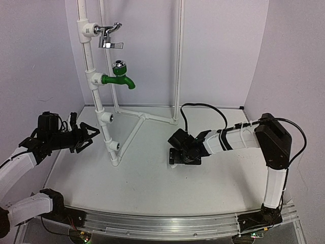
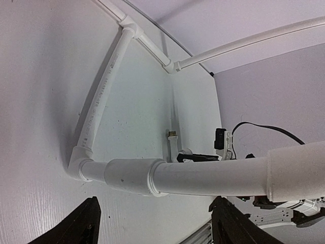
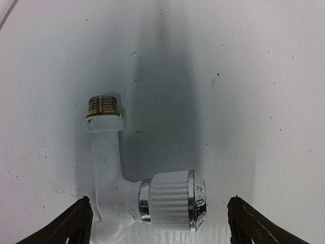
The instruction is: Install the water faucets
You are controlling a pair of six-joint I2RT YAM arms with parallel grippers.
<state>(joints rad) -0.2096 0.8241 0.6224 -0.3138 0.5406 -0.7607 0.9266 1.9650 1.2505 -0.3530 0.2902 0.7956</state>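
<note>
One water faucet [image 3: 152, 201], white with a ribbed knob capped in chrome and a brass threaded end, lies flat on the white table. My right gripper [image 3: 162, 226] hangs open over it, one finger on each side, neither touching. In the top view my right gripper [image 1: 176, 155] hides the faucet. The left wrist view shows the same faucet [image 2: 175, 145] far off behind the pipe. My left gripper [image 1: 93, 136] is open just left of the slanted white pipe [image 1: 104, 119]. In its own view my left gripper [image 2: 155, 229] holds nothing, and the pipe with a coupling [image 2: 129, 175] crosses ahead of the fingers.
The white pipe frame [image 1: 91, 66] carries an all-chrome lever tap [image 1: 109, 35] at the top and a green tap [image 1: 119, 79] below it. Two bare white sockets [image 1: 106, 118] [image 1: 115, 146] sit lower on the slanted pipe. A metal rail [image 1: 167, 226] runs along the near edge.
</note>
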